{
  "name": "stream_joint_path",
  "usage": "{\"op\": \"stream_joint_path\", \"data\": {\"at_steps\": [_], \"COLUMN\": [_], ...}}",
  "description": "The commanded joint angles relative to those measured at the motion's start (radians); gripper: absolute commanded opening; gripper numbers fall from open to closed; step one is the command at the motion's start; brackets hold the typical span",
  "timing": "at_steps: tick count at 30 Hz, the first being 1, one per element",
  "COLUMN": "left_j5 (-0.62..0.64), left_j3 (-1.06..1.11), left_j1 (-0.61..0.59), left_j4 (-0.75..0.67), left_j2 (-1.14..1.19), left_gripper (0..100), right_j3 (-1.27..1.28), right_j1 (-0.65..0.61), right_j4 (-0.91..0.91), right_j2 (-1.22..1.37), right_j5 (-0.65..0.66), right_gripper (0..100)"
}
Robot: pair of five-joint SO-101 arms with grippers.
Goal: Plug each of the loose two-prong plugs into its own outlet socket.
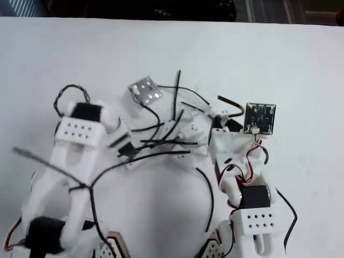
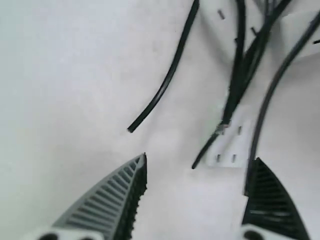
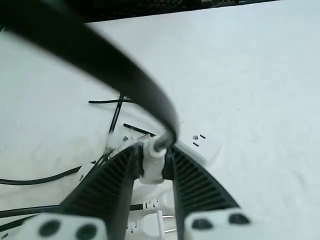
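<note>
- White table (image 1: 301,64): bare surface lies beyond my right fingertips, while the cord tangle (image 1: 161,141) crowds the side toward my other arm.
- Socket block (image 3: 199,144): it sits just past my right gripper (image 3: 152,149) with its slots up. I judge the prongs need squaring to those slots before I press.
- Plug (image 3: 150,169): clamped between my right fingers, cord arching overhead.
- Left gripper (image 2: 200,161): spread wide, with the left-side block (image 2: 231,145) ahead between its fingers under crossing cords.

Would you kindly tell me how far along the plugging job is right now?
Done: nothing looks seated yet; the cords lie tangled. In hand: the right end effector is shut on a white plug beside an outlet with empty slots; the left end effector hangs open over a white block. Left: seating this plug, and likely others.
</note>
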Motion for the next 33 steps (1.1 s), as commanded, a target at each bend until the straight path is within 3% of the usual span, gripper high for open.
{"op": "stream_joint_path", "data": {"at_steps": [1,5,12,16,22,27,33], "left_j5": [0.035,0.071,0.061,0.041,-0.031,0.005,0.061], "left_j3": [0.095,0.157,0.023,0.052,0.058,0.103,0.221], "left_j1": [0.142,0.203,0.001,-0.038,0.002,0.137,0.236], "left_j4": [0.011,0.011,-0.069,-0.163,-0.071,0.060,0.041], "left_j2": [-0.116,-0.165,-0.173,-0.056,0.081,-0.058,-0.240], "left_gripper": [31,31,31,32,31,31,31], "right_j3": [-0.005,-0.005,-0.005,-0.005,-0.005,-0.005,-0.005], "right_j1": [-0.010,-0.010,-0.010,-0.010,-0.010,-0.010,-0.010], "right_j4": [-0.005,-0.005,-0.005,-0.005,-0.007,-0.008,-0.007], "right_j2": [-0.013,-0.013,-0.015,-0.015,-0.015,-0.015,-0.015], "right_j5": [0.006,0.006,0.006,0.006,0.006,0.006,0.006], "right_gripper": [1.7,1.7,1.7,1.7,1.7,1.7,1.7]}}
